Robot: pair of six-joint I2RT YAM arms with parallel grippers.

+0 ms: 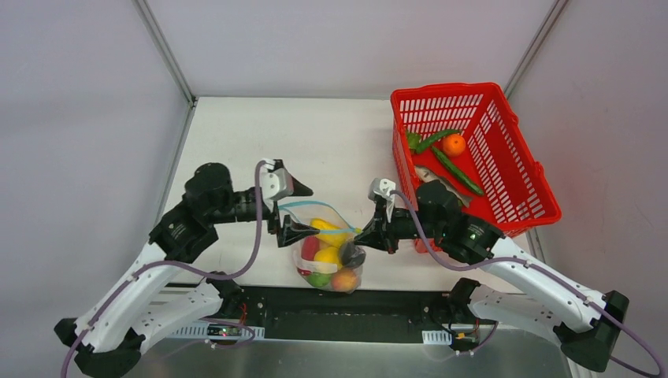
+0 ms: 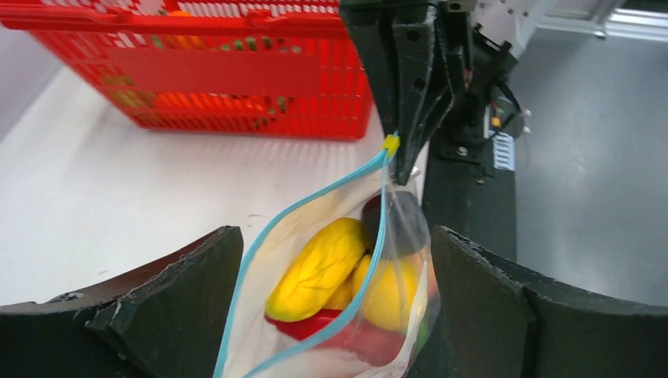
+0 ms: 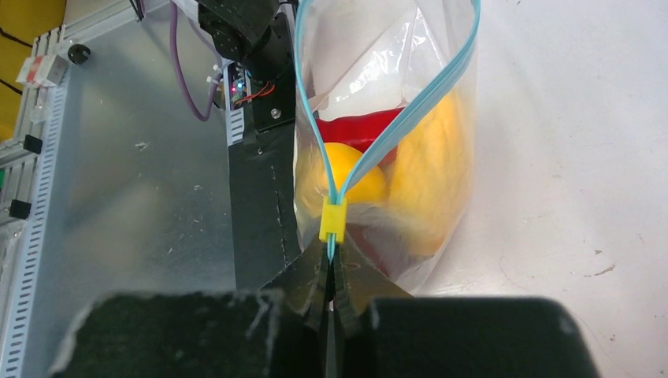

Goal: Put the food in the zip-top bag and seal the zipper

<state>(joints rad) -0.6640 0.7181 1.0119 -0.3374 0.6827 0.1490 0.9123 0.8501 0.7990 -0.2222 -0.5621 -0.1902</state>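
Right fingers pinch the zipper's end; left fingers stand spread around the bag.

The right gripper (image 3: 331,272) has its fingers pressed together on the end of the zipper (image 3: 410,116), just behind its one yellow slider (image 3: 332,219). The left gripper (image 2: 335,232) is wide apart, one finger on each side of the one zip-top bag (image 1: 331,256), which sits between the arms at the near edge of the table (image 1: 331,150). The zipper's long axis runs from gripper to gripper and its two tracks are apart. About six pieces of food (image 2: 315,272) seem to be inside. One orange ball (image 1: 453,144) and at least two green pieces (image 1: 461,172) lie in the single red basket (image 1: 445,89). The right arm is nearer to the slider.
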